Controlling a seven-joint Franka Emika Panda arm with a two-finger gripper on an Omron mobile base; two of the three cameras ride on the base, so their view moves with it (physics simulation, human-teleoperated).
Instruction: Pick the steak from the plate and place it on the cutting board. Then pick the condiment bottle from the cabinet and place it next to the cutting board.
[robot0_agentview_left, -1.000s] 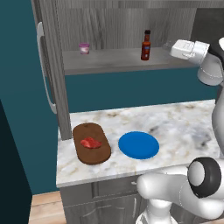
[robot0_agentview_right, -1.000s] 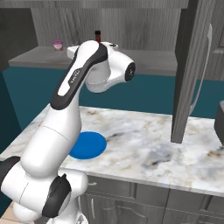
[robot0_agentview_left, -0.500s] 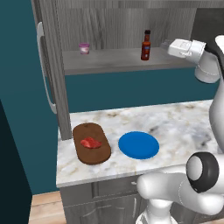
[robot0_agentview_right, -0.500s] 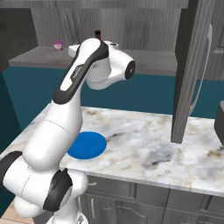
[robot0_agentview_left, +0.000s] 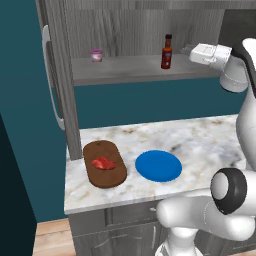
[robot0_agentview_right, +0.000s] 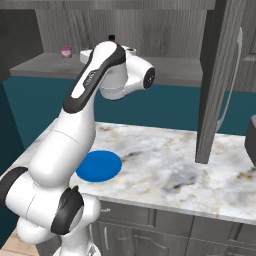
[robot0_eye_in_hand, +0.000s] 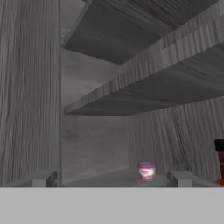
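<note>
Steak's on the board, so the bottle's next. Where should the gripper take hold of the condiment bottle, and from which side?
Grip the condiment bottle around its wider lower body, below the narrow neck, since it stands upright on the cabinet shelf. Come in level from the open front, fingers either side; the open gripper hangs to its right. The pink-lidded cup stands well apart.

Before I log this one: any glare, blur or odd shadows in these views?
Left base view: even, flat light, sharp; soft shadow under the shelf, none harsh around the steak or plate. Right base view: the arm hides most of the bottle; no glare. Hand view: soft and grainy, the pink-lidded cup slightly blurred, the bottle cut off at the right edge.
</note>
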